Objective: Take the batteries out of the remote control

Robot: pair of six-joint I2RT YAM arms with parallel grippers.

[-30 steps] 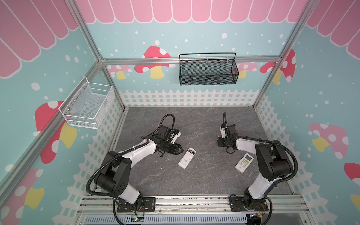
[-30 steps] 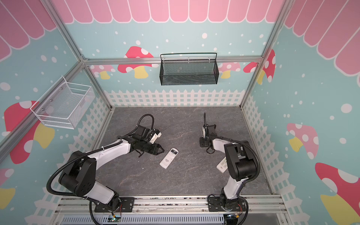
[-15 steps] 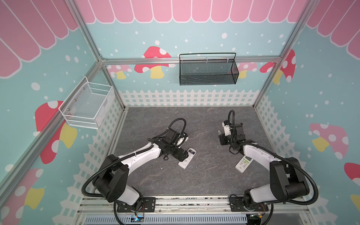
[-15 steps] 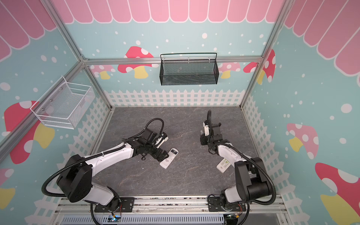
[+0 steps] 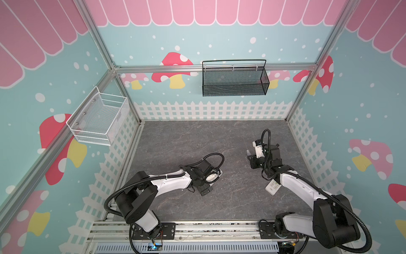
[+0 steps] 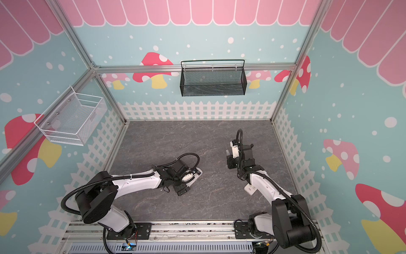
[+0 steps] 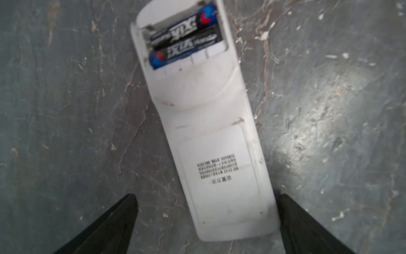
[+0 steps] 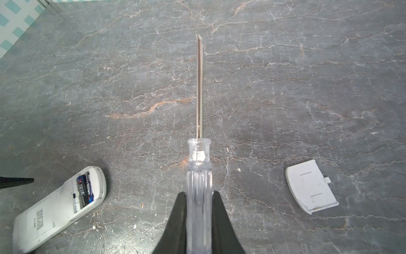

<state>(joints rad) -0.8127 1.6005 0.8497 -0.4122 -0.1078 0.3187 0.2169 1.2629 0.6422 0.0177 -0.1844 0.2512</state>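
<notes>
The white remote control (image 7: 211, 123) lies back up on the grey floor, its compartment open with two dark blue-and-black batteries (image 7: 184, 37) inside. My left gripper (image 7: 207, 195) is open, its black fingers (image 7: 114, 222) standing either side of the remote's near end; one of them may touch its edge. In both top views the left wrist covers most of the remote (image 5: 219, 172) (image 6: 198, 171). My right gripper (image 8: 199, 193) is shut on a clear-handled screwdriver (image 8: 199, 167), held off to the right (image 5: 250, 157). From there the remote (image 8: 50, 211) and batteries (image 8: 84, 189) show.
The loose white battery cover (image 8: 310, 187) lies on the floor. A second white remote (image 5: 273, 187) lies face up, partly under the right arm. A white wire basket (image 5: 98, 119) hangs on the left wall and a black mesh basket (image 5: 235, 79) on the back wall.
My left gripper has slid right onto the remote and opened wide around its end. The right arm has stretched out, still holding the screwdriver in about the same place.
</notes>
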